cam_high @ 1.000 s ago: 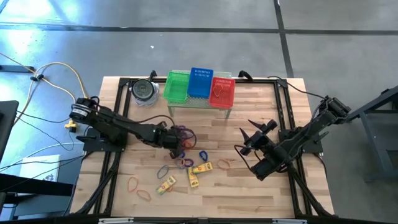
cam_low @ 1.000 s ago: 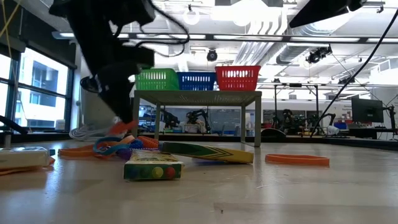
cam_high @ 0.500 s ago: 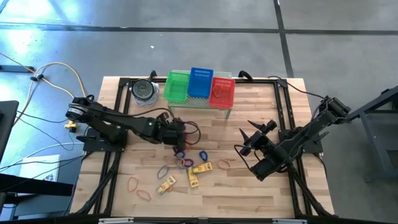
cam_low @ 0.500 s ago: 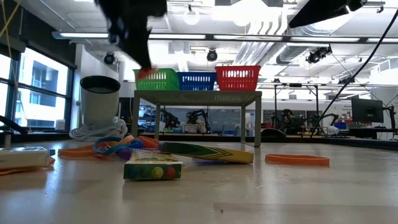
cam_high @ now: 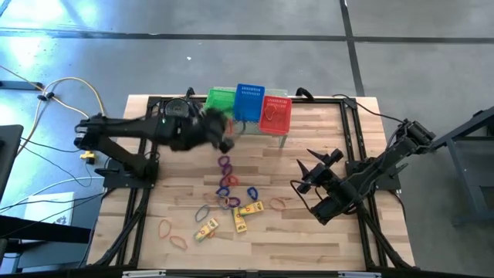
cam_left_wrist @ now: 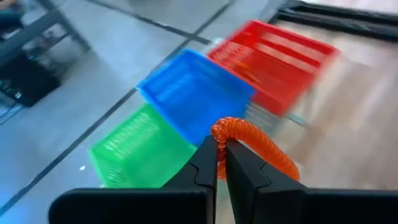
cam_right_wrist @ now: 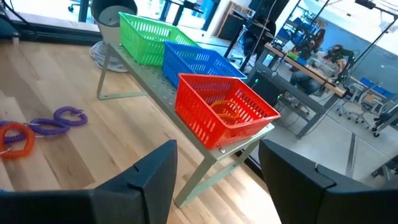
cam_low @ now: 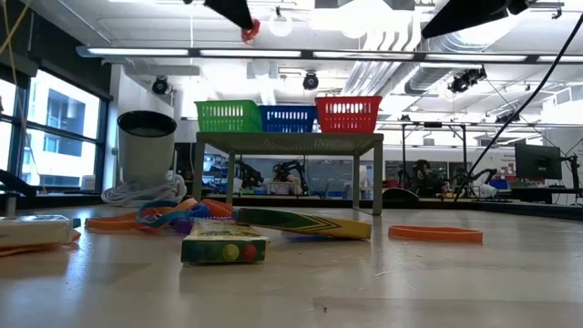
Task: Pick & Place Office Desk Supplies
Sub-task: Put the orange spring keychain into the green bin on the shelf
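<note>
An orange coiled band point(cam_left_wrist: 249, 140) was pinched in the left gripper point(cam_left_wrist: 219, 163) above the baskets; only its edge was caught, so it could slip. The right gripper point(cam_right_wrist: 214, 165) was held open at right.

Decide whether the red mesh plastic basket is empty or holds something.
Not empty. The red mesh plastic basket holds orange band loops, visible inside it in the right wrist view.

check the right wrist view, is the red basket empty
No, an orange band loop lies inside the red basket, seen through its open top.
</note>
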